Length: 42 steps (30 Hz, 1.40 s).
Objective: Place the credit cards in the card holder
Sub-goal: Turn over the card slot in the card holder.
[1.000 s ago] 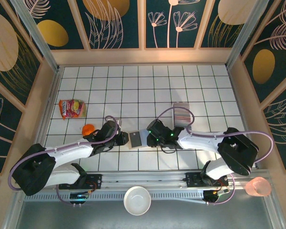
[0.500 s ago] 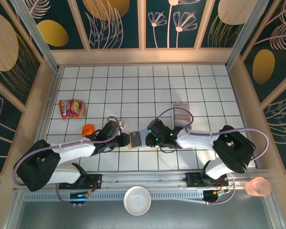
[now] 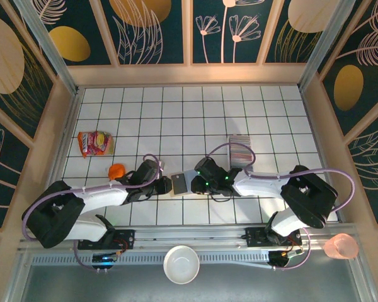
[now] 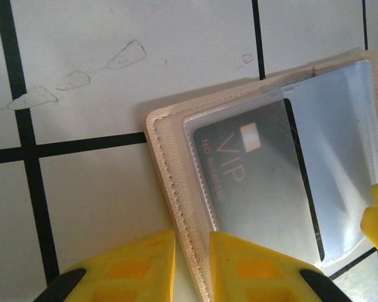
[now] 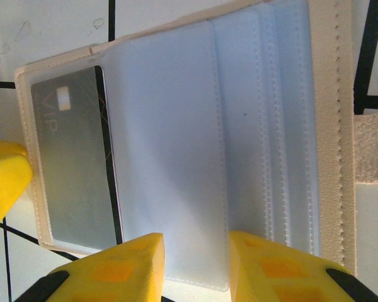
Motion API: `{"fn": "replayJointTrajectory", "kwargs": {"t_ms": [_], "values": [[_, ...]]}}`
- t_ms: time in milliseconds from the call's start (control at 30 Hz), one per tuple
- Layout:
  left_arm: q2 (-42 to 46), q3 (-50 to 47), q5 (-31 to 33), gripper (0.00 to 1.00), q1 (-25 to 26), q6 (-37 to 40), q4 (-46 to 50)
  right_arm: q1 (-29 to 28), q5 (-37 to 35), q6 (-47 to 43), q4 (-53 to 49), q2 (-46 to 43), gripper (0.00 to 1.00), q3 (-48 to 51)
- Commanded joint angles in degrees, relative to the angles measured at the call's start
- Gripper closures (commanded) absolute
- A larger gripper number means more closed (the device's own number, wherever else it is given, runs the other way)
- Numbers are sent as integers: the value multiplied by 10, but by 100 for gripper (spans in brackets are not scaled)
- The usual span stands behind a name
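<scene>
**Both grippers at the open card holder, one card in its pocket**

Top view: the card holder (image 3: 180,184) lies open on the tiled table (image 3: 195,113), near the front edge and about midway across. The left gripper (image 3: 164,184) meets it from the left and the right gripper (image 3: 193,184) from the right. The credit cards (image 3: 240,151) stand in a packed row farther back and to the right, apart from the holder, beside the right arm's cable. A red snack packet (image 3: 94,143) and a small orange thing (image 3: 116,170) lie on the left. A white bowl (image 3: 181,264) and a pink cup (image 3: 341,246) sit in front of the arm bases.

Left wrist view: two yellow fingers (image 4: 126,270) stand close together with the holder's stitched beige edge running between them; the left gripper is closed on that edge. A grey VIP card (image 4: 258,182) sits inside a clear pocket (image 4: 340,126) of the holder, tucked toward the corner.

Right wrist view: the holder lies spread open, the VIP card in its far left pocket and clear sleeves (image 5: 170,157) overlapping across the middle. The right gripper's fingers (image 5: 113,270) straddle the lower edge of a sleeve with a visible gap; I cannot tell whether they pinch it. One yellow finger of the left gripper touches the holder's left edge.
</scene>
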<state>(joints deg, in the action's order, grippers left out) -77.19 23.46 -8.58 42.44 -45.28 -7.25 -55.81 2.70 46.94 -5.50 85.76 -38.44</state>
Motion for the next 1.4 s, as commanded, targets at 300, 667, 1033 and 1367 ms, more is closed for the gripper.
{"fn": "replayJointTrajectory", "kwargs": {"t_ms": [300,667,1033,1367], "values": [[-8,4,-2,80,0,3,-11,3,13,9,28,-19,72,1],[4,-1,10,80,0,0,-7,0,-10,5,15,-15,100,-14],[-15,3,23,80,0,4,-1,-14,-47,0,23,-78,100,-4],[-1,6,44,80,0,-2,9,-35,8,-22,63,-17,100,-21]]}}
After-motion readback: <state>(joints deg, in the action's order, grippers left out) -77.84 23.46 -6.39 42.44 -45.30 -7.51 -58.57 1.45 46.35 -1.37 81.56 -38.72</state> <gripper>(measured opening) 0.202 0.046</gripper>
